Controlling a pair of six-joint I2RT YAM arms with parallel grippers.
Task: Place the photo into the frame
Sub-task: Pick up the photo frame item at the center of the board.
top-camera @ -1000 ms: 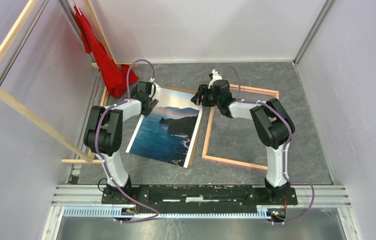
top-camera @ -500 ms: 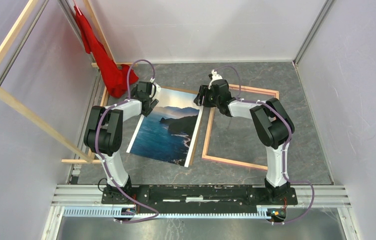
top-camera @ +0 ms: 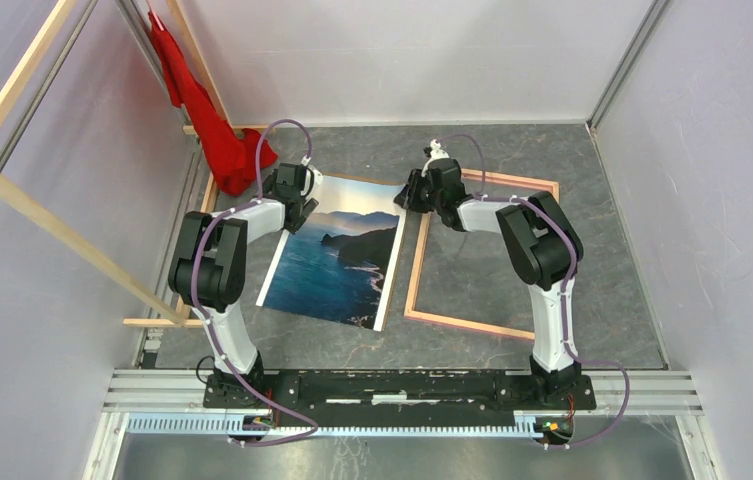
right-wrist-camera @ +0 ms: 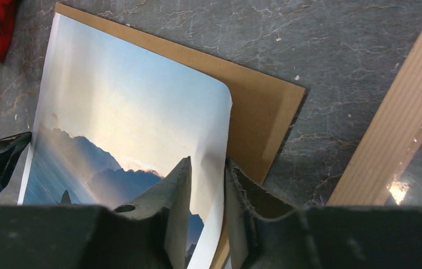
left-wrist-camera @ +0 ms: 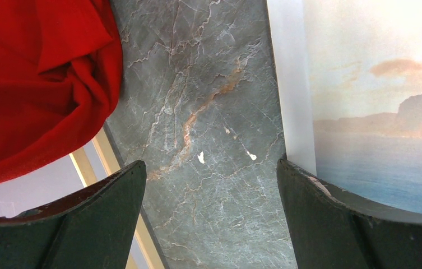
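The right gripper [right-wrist-camera: 207,162] straddles the photo [right-wrist-camera: 124,112] edge, grip unclear; left gripper [left-wrist-camera: 209,165] gapes. Best pinch paper alone, not board [right-wrist-camera: 264,112].

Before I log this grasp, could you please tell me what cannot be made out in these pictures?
Right wrist view: the photo's edge runs between the right gripper's fingers; whether they pinch it yet is unclear.
Same view: the backing board lies mostly under the photo.
Top view: the right arm hides the frame's far left corner.
Left wrist view: the open left gripper's finger covers part of the photo's left edge.
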